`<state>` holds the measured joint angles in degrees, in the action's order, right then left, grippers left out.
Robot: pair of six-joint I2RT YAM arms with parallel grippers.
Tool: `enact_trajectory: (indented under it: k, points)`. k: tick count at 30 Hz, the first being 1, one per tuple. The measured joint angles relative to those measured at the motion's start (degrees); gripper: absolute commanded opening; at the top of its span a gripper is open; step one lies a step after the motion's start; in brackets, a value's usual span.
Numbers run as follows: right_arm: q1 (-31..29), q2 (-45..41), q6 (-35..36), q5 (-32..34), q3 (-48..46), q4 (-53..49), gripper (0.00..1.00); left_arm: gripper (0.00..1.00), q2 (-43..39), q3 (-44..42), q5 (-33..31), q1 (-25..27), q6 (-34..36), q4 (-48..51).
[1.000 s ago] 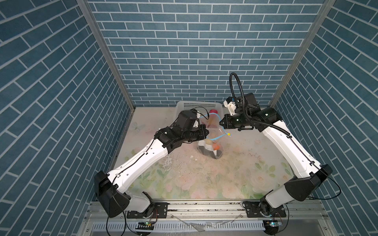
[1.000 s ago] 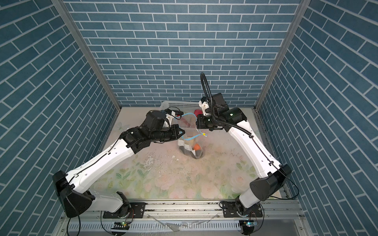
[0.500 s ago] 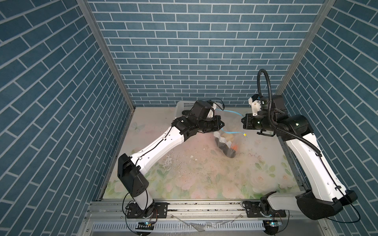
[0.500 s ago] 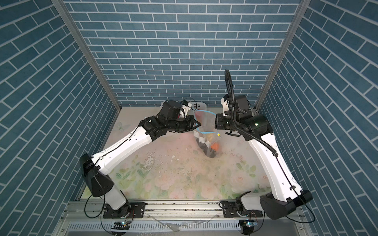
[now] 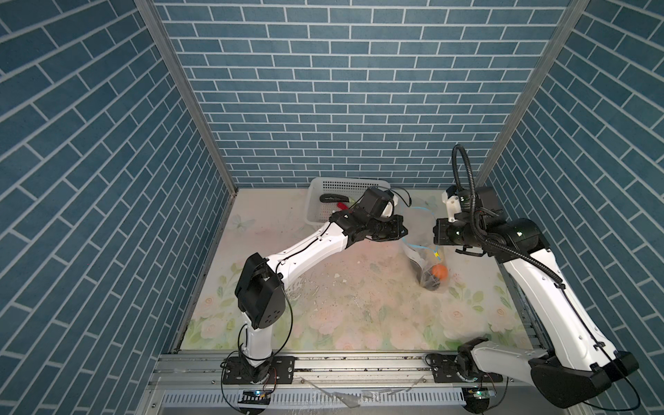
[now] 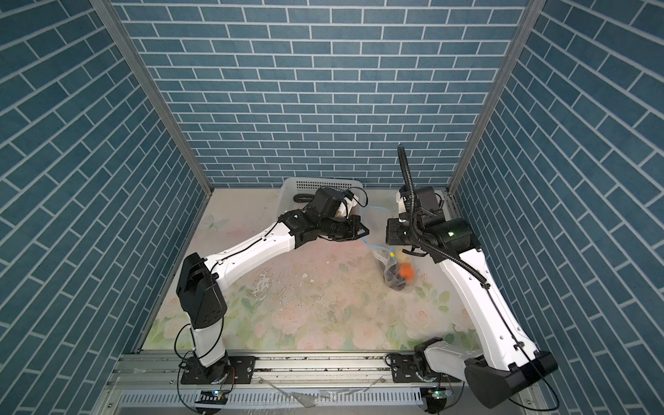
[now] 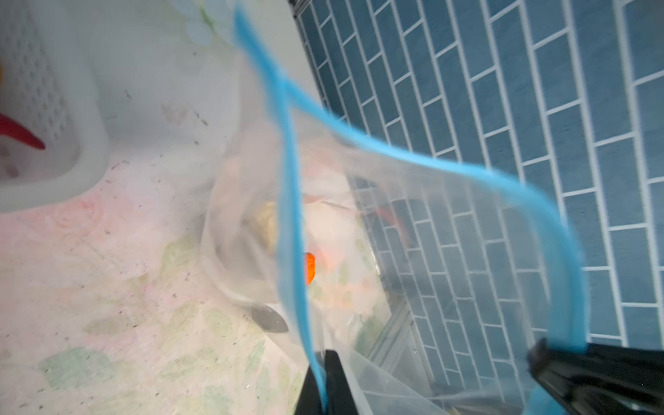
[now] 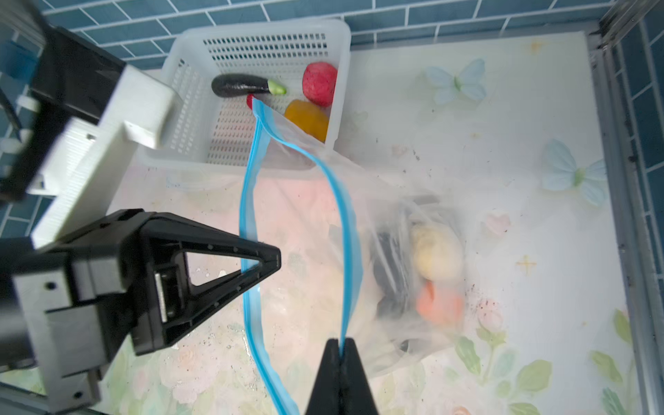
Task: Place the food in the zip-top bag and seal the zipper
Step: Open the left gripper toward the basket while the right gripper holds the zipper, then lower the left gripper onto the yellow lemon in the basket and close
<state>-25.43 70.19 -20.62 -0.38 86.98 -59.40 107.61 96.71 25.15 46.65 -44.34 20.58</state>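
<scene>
Right wrist view: your left fingers (image 8: pixel 264 260) and right fingers (image 8: pixel 339 363) pinch the zipper (image 8: pixel 346 230), mouth agape | zip-top bag (image 8: pixel 388 201) sags onto table (image 8: pixel 503 107), food (image 8: pixel 436 255) inside | both top views: pinches too small to tell

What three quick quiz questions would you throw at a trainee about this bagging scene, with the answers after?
1. True or false: the zip-top bag is zipped shut.
2. Where is the eggplant? A) in the basket B) in the bag C) in a pincer
3. Fill in: the left pincer and right pincer each pinch the blue ____.
Key: 1 false, the bag's mouth gapes; 2 A; 3 zipper.
</scene>
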Motion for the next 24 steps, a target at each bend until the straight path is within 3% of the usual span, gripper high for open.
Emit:
enact_trajectory:
  k: [5,11,17,24]
  points:
    - [0.00,1.62,-0.57,-5.29,-2.89,4.50,0.00,0.43,-2.08,-5.79,-1.01,-2.34,2.27,1.16]
    - [0.00,3.34,-1.88,-10.43,-4.28,8.72,0.00,0.73,-8.52,-4.35,-5.03,-6.32,8.39,6.19]
    - [0.00,4.87,-2.08,-12.90,-4.33,10.82,0.00,0.83,-3.96,9.25,-12.44,-12.04,16.13,15.87]
    - [0.00,5.25,-2.05,-14.10,-4.42,12.35,0.00,0.86,16.55,29.73,-18.49,-15.82,21.27,29.00]
